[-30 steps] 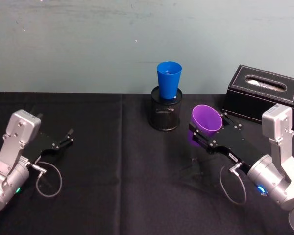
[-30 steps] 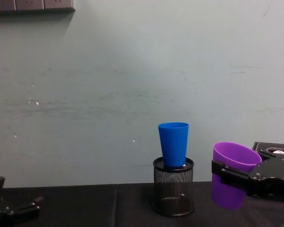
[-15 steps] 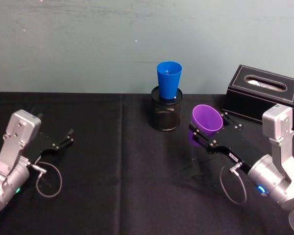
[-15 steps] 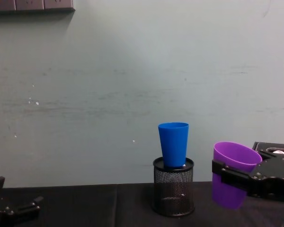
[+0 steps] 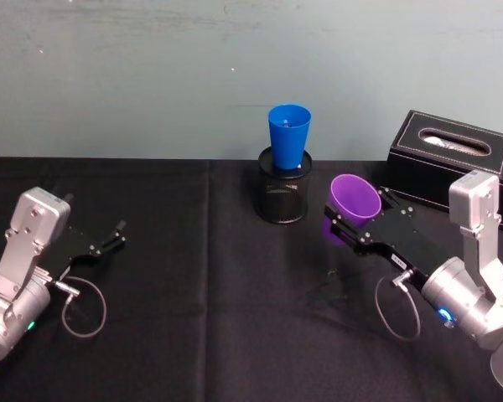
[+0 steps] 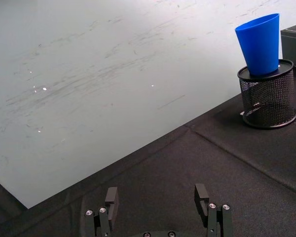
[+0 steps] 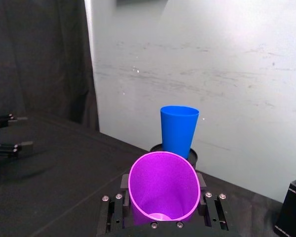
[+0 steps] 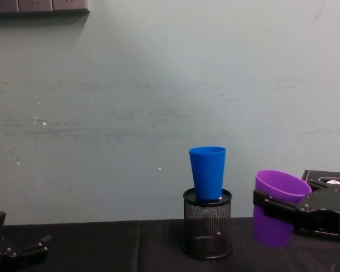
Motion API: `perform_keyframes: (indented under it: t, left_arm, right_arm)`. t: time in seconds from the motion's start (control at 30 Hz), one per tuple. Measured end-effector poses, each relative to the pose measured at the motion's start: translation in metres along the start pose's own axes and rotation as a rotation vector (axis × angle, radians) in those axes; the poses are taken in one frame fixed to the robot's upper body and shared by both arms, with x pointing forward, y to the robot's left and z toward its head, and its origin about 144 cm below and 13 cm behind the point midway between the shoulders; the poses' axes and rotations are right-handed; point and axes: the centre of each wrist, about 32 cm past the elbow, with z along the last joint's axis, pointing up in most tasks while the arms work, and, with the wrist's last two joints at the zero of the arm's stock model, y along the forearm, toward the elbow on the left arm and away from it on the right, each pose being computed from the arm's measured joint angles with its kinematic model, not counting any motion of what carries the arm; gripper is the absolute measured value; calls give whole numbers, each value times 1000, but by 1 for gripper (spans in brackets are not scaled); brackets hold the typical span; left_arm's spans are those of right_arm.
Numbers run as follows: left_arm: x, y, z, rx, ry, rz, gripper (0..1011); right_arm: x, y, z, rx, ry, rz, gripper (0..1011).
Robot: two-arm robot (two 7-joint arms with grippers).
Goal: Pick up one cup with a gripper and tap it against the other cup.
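My right gripper [image 5: 342, 219] is shut on the purple cup [image 5: 354, 201], held off the black table and tilted, to the right of the blue cup [image 5: 288, 136]. In the chest view the purple cup [image 8: 275, 204] hangs clear of the blue cup [image 8: 208, 171] with a gap between them. The blue cup stands upright on top of an upturned black wire-mesh holder [image 5: 282, 195]. The right wrist view shows the purple cup [image 7: 163, 190] between my fingers and the blue cup [image 7: 178, 130] beyond it. My left gripper [image 5: 117, 232] rests open at the table's left, nothing in it.
A black tissue box [image 5: 449, 159] sits at the back right, just behind my right arm. The black tablecloth [image 5: 201, 285] covers the table, and a pale wall rises close behind the holder.
My right gripper has barely moved the purple cup. The left arm and the blue cup have not moved.
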Motion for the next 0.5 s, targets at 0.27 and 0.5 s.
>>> perform_keyframes:
  t: [0.27,0.5]
  left_arm:
    - [0,0,0,0,0,0,1011]
    - [0,0,0,0,0,0,1011]
  right_arm:
    - [7,15,2,11,-8,8,739]
    - [13,29,5,20,-13,5,739]
